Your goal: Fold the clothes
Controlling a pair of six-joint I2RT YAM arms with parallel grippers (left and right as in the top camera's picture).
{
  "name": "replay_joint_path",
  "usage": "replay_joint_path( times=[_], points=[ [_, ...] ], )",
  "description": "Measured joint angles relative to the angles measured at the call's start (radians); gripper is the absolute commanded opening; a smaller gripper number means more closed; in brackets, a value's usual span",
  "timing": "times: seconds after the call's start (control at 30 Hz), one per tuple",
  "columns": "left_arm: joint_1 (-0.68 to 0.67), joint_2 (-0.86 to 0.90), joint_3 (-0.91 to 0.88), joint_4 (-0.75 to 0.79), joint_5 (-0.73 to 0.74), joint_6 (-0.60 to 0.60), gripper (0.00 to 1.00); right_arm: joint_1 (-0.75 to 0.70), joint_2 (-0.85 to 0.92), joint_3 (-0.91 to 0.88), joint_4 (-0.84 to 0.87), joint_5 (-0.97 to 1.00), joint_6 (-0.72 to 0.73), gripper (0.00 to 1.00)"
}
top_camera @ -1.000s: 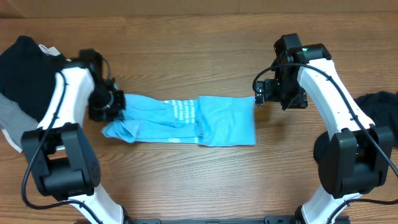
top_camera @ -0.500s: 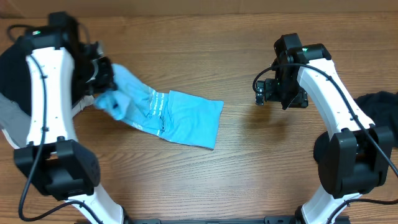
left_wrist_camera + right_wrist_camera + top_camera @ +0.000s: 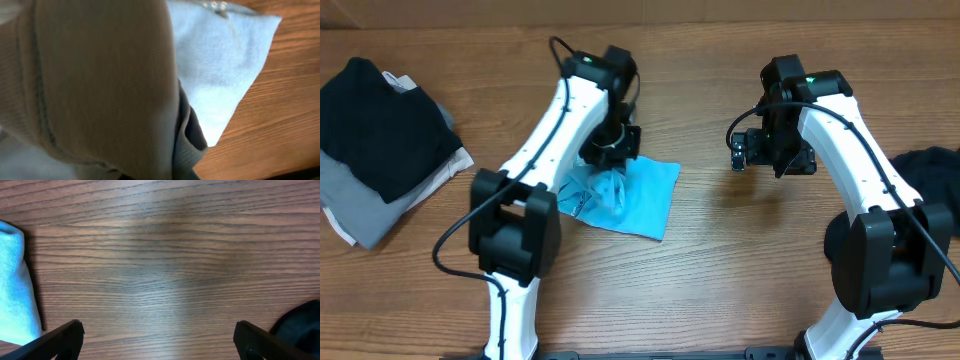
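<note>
pile (image 3: 380, 140): black, grey and white, far left, apart from both arms.
left gripper (image 3: 610, 152): clenched on bunched end of blue T-shirt (image 3: 645, 195), mid table (image 3: 720, 280).
shirt axis: ran upper-left to lower-right, free corner rightward.
right gripper (image 3: 738, 150): spread wide, empty, right of that corner, apart.

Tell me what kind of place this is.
Probably a robotics lab bench, not a home: a left arm and right arm standing at a wood-grain table, a blue T-shirt partly folded, and a stack of dark and grey clothes at the edge.
</note>
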Motion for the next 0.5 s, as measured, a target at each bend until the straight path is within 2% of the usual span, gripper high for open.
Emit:
replay_joint_path(
  times=[0.37, 0.5],
  points=[
    [-0.022, 0.002, 0.0, -0.027, -0.027, -0.05, 0.05, 0.0, 0.0, 0.0, 0.0, -0.001, -0.002, 1.0],
    [-0.032, 0.002, 0.001, 0.002, -0.034, -0.073, 0.1, 0.0, 0.0, 0.0, 0.0, -0.003, -0.002, 1.0]
  ],
)
